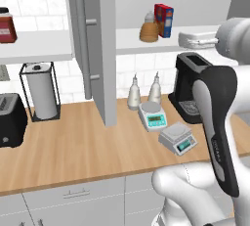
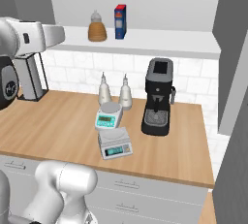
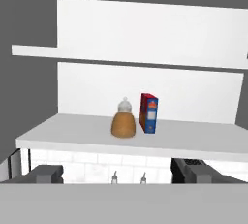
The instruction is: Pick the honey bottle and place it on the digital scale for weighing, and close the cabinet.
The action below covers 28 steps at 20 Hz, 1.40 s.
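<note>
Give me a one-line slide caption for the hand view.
Open gripper faces the honey bottle standing beside a red-and-blue box on the cabinet shelf.

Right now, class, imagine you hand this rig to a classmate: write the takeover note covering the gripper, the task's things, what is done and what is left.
Gripper: open, holding nothing, raised and facing the open cabinet shelf, short of the bottle.
Honey bottle: upright on the lower cabinet shelf, just left of the red-and-blue box.
Digital scale: on the wooden counter, nearer the front edge than the white round-plate scale, nothing on its top.
Cabinet door: swung open.
Done: nothing yet.
Left: grasp the bottle, set it on the digital scale, close the cabinet.
</note>
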Tool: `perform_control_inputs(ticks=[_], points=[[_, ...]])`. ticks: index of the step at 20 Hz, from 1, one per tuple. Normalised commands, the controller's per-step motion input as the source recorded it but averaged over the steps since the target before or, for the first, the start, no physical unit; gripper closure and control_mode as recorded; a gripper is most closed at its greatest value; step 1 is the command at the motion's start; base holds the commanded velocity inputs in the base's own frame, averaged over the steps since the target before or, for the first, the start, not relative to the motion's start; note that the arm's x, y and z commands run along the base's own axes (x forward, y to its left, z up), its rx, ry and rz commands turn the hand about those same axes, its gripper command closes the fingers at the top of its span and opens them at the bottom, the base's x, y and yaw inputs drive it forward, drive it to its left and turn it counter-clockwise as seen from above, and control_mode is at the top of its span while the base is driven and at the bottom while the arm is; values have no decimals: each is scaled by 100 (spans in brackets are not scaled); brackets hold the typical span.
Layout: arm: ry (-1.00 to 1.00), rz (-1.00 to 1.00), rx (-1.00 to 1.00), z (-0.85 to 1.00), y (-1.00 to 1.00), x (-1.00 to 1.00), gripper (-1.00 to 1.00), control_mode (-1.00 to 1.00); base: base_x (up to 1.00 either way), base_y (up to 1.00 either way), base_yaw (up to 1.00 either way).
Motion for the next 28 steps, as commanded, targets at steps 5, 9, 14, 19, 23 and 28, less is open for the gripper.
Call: perform_control_inputs(ticks=[5, 9, 14, 19, 23, 28], points=[[13, 1, 4, -2, 0, 33, -100, -100, 0, 0, 0], [1, 0, 4, -21, 0, 35, -100, -100, 0, 0, 0], [0, 0, 2, -35, 0, 48, -100, -100, 0, 0, 0], [0, 0, 0, -4, 0, 50, -100, -100, 0, 0, 0], [0, 0, 0, 0, 0, 47, -100, -100, 0, 0, 0], [0, 0, 0, 0, 0, 47, -100, -100, 0, 0, 0]])
